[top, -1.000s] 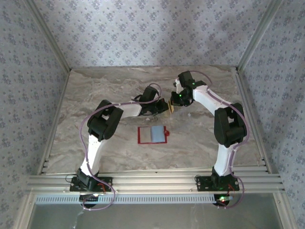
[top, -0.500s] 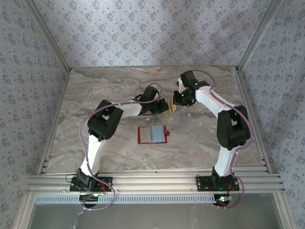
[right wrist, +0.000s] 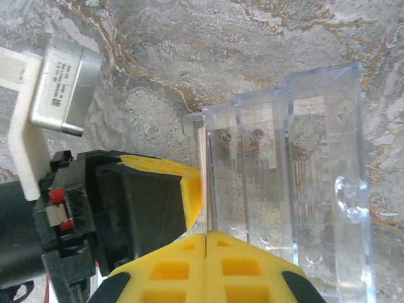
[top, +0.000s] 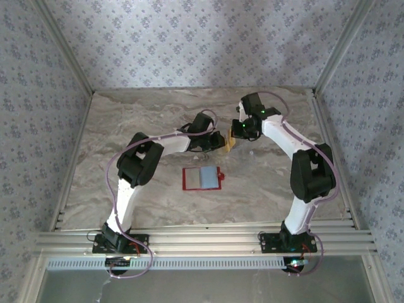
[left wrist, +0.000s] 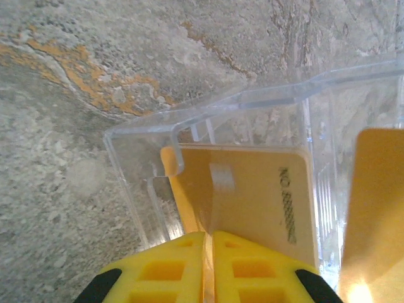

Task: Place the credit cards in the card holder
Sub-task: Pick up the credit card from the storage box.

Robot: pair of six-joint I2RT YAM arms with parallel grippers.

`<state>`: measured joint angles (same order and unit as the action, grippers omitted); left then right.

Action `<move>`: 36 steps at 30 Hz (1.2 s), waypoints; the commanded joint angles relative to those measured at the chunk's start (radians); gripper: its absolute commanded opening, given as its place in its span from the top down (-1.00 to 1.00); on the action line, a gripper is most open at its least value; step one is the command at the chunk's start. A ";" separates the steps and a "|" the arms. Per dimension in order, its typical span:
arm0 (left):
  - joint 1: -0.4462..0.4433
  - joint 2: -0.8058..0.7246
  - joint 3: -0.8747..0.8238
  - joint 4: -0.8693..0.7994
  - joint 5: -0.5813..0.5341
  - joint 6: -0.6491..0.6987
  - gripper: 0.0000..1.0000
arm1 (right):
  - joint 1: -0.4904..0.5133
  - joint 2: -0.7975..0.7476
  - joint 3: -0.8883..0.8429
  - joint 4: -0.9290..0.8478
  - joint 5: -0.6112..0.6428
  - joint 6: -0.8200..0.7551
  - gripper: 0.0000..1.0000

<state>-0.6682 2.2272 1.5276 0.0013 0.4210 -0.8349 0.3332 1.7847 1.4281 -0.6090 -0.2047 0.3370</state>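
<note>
Your stock on the marble table (top: 126, 126), item by item:

1. Card holder (top: 187, 179): red, lying open and flat near the table's centre. Find it at 7 o'clock from where your two grippers meet, well apart from them.
2. Pale grey-blue card (top: 207, 177): flat on the holder's open face, on its 3 o'clock half.
3. Tan-yellow card (left wrist: 252, 196): on edge in the end slot of a clear rack (right wrist: 315, 158), between the two grippers and up at 1 o'clock from the holder. Your left wrist view faces its printed side.
4. Right gripper (right wrist: 206, 243): reaches in from 2 o'clock. Jaws are pressed together on the tan-yellow card's thin edge, which runs straight into their seam.
5. Left gripper (left wrist: 208, 243): reaches in from 9 o'clock, tips at the rack's wall in front of the card's face. Jaws are drawn together to a hairline slit, and you cannot tell whether anything sits between them.
</note>
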 commanded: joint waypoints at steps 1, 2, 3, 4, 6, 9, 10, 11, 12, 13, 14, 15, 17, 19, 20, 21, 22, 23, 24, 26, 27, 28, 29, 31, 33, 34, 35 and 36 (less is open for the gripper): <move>-0.014 -0.035 0.048 -0.057 -0.003 0.030 0.76 | -0.008 -0.056 -0.009 0.000 0.037 0.020 1.00; -0.014 -0.039 0.049 -0.057 -0.001 0.030 0.75 | -0.007 -0.063 -0.011 0.004 0.040 0.020 1.00; -0.014 -0.043 0.051 -0.059 0.000 0.030 0.73 | -0.008 -0.068 -0.013 0.003 0.041 0.022 1.00; -0.014 -0.047 0.051 -0.067 -0.002 0.031 0.73 | -0.009 -0.071 -0.013 0.003 0.044 0.022 1.00; -0.013 -0.062 0.043 -0.078 -0.013 0.033 0.73 | -0.008 -0.079 -0.014 0.004 0.047 0.021 1.00; -0.010 -0.116 0.009 -0.085 -0.041 0.046 0.73 | -0.007 -0.094 -0.016 0.026 0.069 0.021 1.00; -0.007 -0.140 -0.004 -0.092 -0.049 0.055 0.73 | -0.006 -0.101 -0.019 0.033 0.072 0.022 1.00; -0.004 -0.167 -0.017 -0.100 -0.051 0.066 0.71 | -0.006 -0.109 -0.024 0.038 0.076 0.022 1.00; -0.004 -0.192 -0.031 -0.107 -0.055 0.075 0.69 | -0.005 -0.118 -0.031 0.042 0.080 0.023 1.00; -0.003 -0.220 -0.050 -0.114 -0.060 0.084 0.67 | -0.004 -0.131 -0.040 0.047 0.083 0.023 1.00; -0.002 -0.254 -0.075 -0.119 -0.067 0.092 0.64 | -0.002 -0.147 -0.050 0.053 0.086 0.026 1.00; 0.000 -0.282 -0.097 -0.124 -0.076 0.098 0.63 | 0.000 -0.160 -0.060 0.058 0.089 0.027 1.00; 0.003 -0.346 -0.162 -0.123 -0.085 0.110 0.58 | 0.010 -0.187 -0.084 0.068 0.094 0.030 1.00; 0.007 -0.405 -0.226 -0.135 -0.100 0.131 0.51 | 0.026 -0.217 -0.105 0.071 0.110 0.028 1.00; 0.009 -0.436 -0.259 -0.155 -0.116 0.143 0.49 | 0.035 -0.233 -0.122 0.077 0.116 0.028 1.00; 0.012 -0.465 -0.287 -0.171 -0.129 0.151 0.47 | 0.042 -0.249 -0.141 0.087 0.119 0.031 1.00; 0.017 -0.498 -0.321 -0.184 -0.141 0.158 0.43 | 0.051 -0.268 -0.162 0.096 0.115 0.034 1.00; 0.020 -0.535 -0.356 -0.198 -0.152 0.170 0.39 | 0.063 -0.286 -0.182 0.108 0.110 0.033 1.00; 0.022 -0.568 -0.378 -0.220 -0.165 0.181 0.36 | 0.076 -0.303 -0.202 0.117 0.109 0.034 1.00; 0.022 -0.638 -0.425 -0.274 -0.213 0.205 0.27 | 0.103 -0.339 -0.227 0.128 0.112 0.036 1.00; 0.022 -0.673 -0.452 -0.296 -0.233 0.213 0.21 | 0.119 -0.353 -0.272 0.132 0.110 0.036 1.00; 0.025 -0.700 -0.473 -0.311 -0.244 0.220 0.16 | 0.133 -0.364 -0.286 0.139 0.107 0.036 1.00; 0.029 -0.726 -0.494 -0.329 -0.250 0.228 0.10 | 0.151 -0.378 -0.301 0.144 0.101 0.035 1.00; 0.038 -0.764 -0.533 -0.355 -0.261 0.242 0.01 | 0.181 -0.399 -0.328 0.163 0.082 0.036 1.00; 0.048 -0.792 -0.577 -0.367 -0.269 0.252 -0.06 | 0.206 -0.411 -0.363 0.190 0.039 0.045 1.00; 0.053 -0.797 -0.593 -0.373 -0.268 0.257 -0.08 | 0.218 -0.414 -0.378 0.207 0.017 0.049 1.00; 0.058 -0.801 -0.606 -0.383 -0.268 0.266 -0.10 | 0.232 -0.417 -0.395 0.230 -0.005 0.053 1.00; 0.062 -0.801 -0.614 -0.397 -0.267 0.278 -0.12 | 0.246 -0.416 -0.411 0.249 -0.025 0.054 1.00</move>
<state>-0.6209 1.4403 0.9424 -0.3241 0.1814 -0.6083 0.5507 1.3888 1.0554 -0.4278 -0.1589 0.3702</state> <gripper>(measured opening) 0.552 0.067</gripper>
